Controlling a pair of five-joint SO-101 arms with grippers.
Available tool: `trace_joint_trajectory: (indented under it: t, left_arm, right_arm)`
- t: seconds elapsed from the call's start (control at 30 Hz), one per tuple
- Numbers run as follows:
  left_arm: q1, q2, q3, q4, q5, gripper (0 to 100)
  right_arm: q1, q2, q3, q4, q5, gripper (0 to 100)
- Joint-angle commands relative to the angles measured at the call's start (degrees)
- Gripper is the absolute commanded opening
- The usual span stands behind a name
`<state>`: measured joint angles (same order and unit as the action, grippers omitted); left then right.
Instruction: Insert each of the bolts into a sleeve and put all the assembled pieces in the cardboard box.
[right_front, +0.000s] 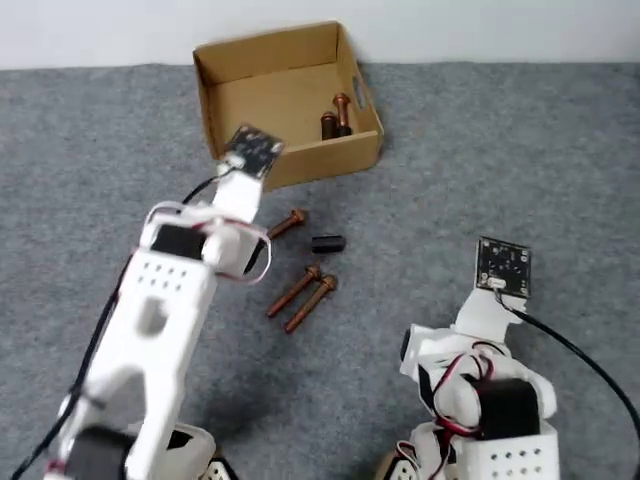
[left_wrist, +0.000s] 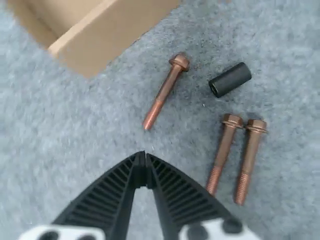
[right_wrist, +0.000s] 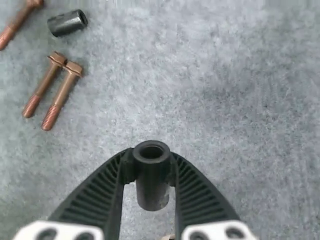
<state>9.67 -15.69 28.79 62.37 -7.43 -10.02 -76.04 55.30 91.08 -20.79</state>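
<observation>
Sleeve (right_wrist: 152, 185) clamped in right gripper (right_wrist: 150, 159), bore end toward its wrist. Left gripper (left_wrist: 145, 160), fingers together and empty, is nearer the lone bolt (left_wrist: 164, 92), just ahead, threaded tip pointing back at it.

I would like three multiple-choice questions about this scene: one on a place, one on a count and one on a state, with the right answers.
1. Where does the loose sleeve lie?
A. in the cardboard box
B. on the grey mat near the bolts
C. on top of an arm

2. How many bolts lie loose on the mat?
A. one
B. five
C. three

3. What is the right gripper's state?
A. shut on an upright sleeve
B. open, empty
C. shut on a bolt

Answers: 1 B, it lies on the mat, outside the cardboard box; 2 C, three copper bolts show there; 3 A, it clamps the black sleeve.
</observation>
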Motion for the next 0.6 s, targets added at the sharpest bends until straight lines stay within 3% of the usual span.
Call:
trace_joint_trajectory:
  t: [0.0,0.17,0.57]
  left_arm:
    - [0.1,8.8,-9.6,0.4,-5.1,6]
    - [0.4,20.3,-21.1,3.9,-7.6,16]
    - [0.4,47.9,-52.4,16.1,-13.2,17]
  right_arm:
    - [0.5,-1.0,-0.4,-1.3,-0.8,0.8]
    - [0.5,-1.0,-0.4,-1.3,-0.8,0.8]
    - [0.6,-3.0,0.2,-1.4,-0.8,0.8]
